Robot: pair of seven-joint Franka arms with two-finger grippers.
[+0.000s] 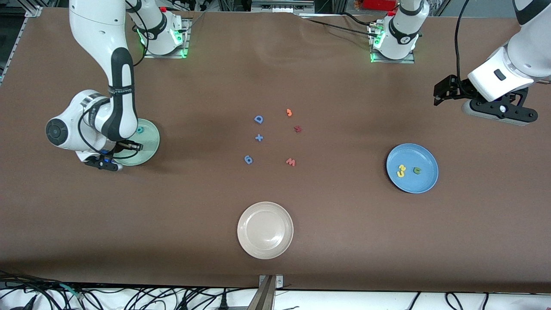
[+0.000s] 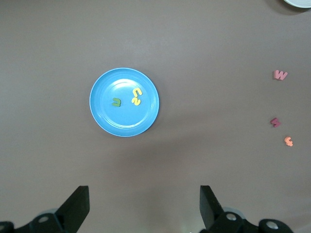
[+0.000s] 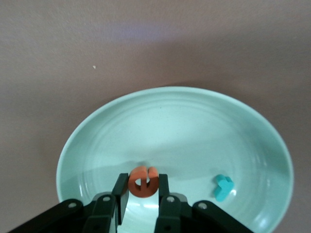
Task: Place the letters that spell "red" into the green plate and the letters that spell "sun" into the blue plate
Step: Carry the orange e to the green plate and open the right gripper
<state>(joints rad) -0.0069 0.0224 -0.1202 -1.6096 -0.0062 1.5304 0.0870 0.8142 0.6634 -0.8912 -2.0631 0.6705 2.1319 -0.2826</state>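
Observation:
My right gripper (image 3: 143, 180) (image 1: 129, 146) is shut on the orange "e" (image 3: 143, 183) and holds it low over the pale green plate (image 3: 170, 93) (image 1: 150, 140). One teal letter (image 3: 223, 188) (image 1: 140, 129) lies in that plate beside the gripper. The blue plate (image 1: 426, 181) (image 2: 104, 119) sits toward the left arm's end of the table. It holds two yellow letters (image 1: 401, 171) (image 2: 136, 96) lying together and a green arch letter (image 1: 416, 171) (image 2: 116, 102). My left gripper (image 1: 445, 91) (image 2: 144, 196) waits open and empty in the air beside the blue plate.
Mid-table lie a blue "D" (image 1: 258, 119), a blue plus (image 1: 258, 137), a blue "9" shape (image 1: 248, 159), a small orange letter (image 1: 289, 113), a dark red "s" (image 1: 297, 128) and a red "w" (image 1: 291, 162). A cream plate (image 1: 249, 241) stands nearer the front camera.

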